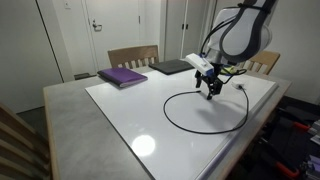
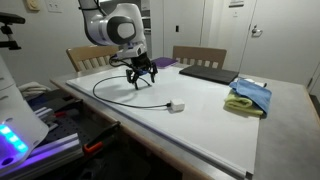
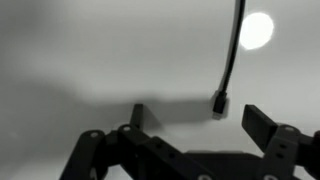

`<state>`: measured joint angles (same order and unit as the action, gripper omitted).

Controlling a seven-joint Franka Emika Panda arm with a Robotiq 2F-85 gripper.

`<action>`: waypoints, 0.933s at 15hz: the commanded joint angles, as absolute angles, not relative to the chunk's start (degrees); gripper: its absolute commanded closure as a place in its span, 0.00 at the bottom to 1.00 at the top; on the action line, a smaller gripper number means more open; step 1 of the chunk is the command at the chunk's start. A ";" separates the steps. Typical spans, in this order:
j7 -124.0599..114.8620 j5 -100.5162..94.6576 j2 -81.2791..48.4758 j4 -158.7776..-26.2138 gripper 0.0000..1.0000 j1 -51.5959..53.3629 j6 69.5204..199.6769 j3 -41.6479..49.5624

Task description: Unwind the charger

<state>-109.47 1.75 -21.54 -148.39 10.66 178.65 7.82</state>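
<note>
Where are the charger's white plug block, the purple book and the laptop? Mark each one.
white plug block (image 2: 175,105), in an exterior view, middle of the block.
purple book (image 1: 122,76), in an exterior view, middle of its cover.
laptop (image 1: 172,67), in an exterior view, middle of its lid.

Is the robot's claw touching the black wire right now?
Apart. In the wrist view the end of the black cable lies between the fingers of the open gripper, with bare table showing on both sides.
</note>
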 commanded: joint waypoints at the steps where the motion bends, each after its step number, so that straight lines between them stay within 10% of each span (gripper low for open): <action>1: -101.55 6.40 -20.17 -149.59 0.00 5.58 180.01 2.58; 6: -84.78 13.53 -22.88 -144.87 0.00 -10.36 176.06 -13.78; 14: -82.27 13.14 -23.30 -144.30 0.00 4.26 172.31 4.44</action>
